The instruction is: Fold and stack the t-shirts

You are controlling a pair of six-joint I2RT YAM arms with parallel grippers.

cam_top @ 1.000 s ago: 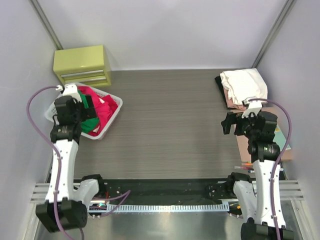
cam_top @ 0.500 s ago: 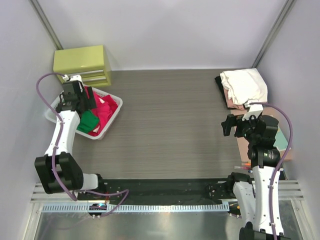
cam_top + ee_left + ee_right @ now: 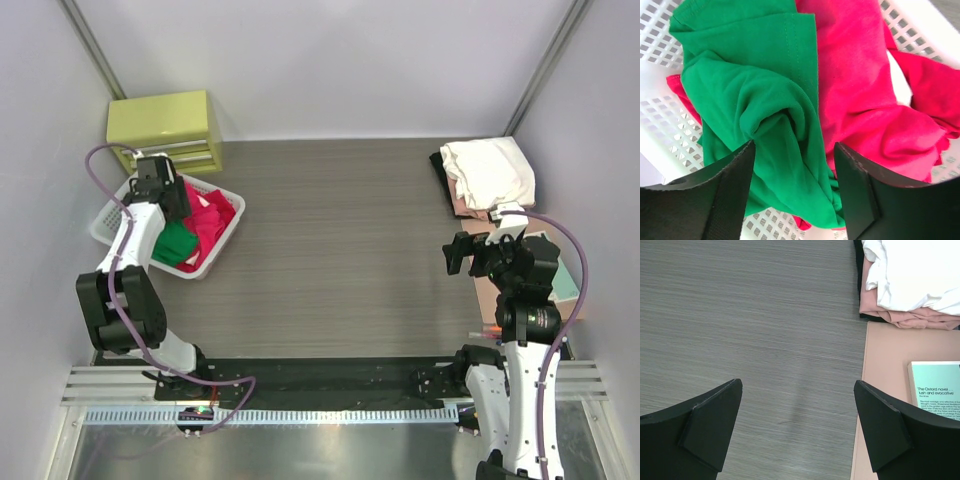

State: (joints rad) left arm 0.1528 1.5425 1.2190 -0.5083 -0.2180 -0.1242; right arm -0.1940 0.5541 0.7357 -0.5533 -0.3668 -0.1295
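Observation:
A bright green t-shirt point(image 3: 755, 85) lies crumpled on red t-shirts point(image 3: 860, 90) in the white slatted basket point(image 3: 660, 135). My left gripper point(image 3: 795, 150) is down in the basket, open, its jaws either side of a raised green fold. From above it sits at the basket's far end point(image 3: 160, 185), over the green t-shirt point(image 3: 175, 243) and the red ones point(image 3: 210, 215). My right gripper point(image 3: 797, 385) hangs open over bare table, also seen from above point(image 3: 455, 252). A folded stack point(image 3: 487, 172) sits at the far right: white point(image 3: 915, 275) on pale pink point(image 3: 910, 317) on black point(image 3: 858, 270).
The basket point(image 3: 110, 215) stands at the left by a yellow-green drawer box point(image 3: 165, 128). A teal-covered book point(image 3: 937, 390) lies on a pinkish board point(image 3: 890, 350) at the right edge, below the stack. Grey walls close in on three sides.
My left arm has reached further into the basket's far end and its jaws have narrowed around the green fold. The right arm has barely moved.

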